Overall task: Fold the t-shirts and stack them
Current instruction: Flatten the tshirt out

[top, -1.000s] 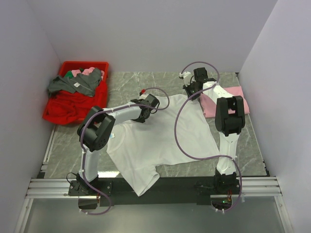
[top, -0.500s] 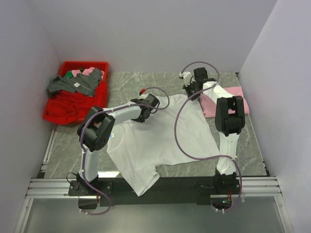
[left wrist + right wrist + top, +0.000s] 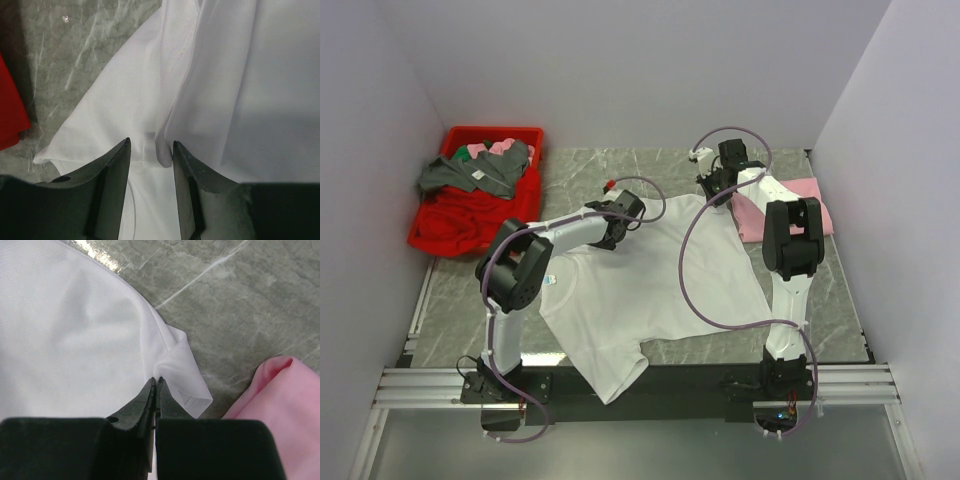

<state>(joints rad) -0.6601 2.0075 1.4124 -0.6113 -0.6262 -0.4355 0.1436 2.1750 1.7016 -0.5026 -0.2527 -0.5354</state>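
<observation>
White t-shirt (image 3: 640, 290): spread flat mid-table, sleeve hanging over the near edge.
Pink t-shirt (image 3: 810, 195): folded at the far right, just beside the white shirt's hem.
Left gripper (image 3: 150, 150): at the white shirt's far left shoulder. Jaws partly apart, with a raised fold of white cloth between them.
Right gripper (image 3: 156, 382): jaws pinched tight on the hem's far corner, pink cloth close by.
Table (image 3: 580, 170): grey marble.
Red bin (image 3: 495, 130): far left corner, heaped with clothes.
</observation>
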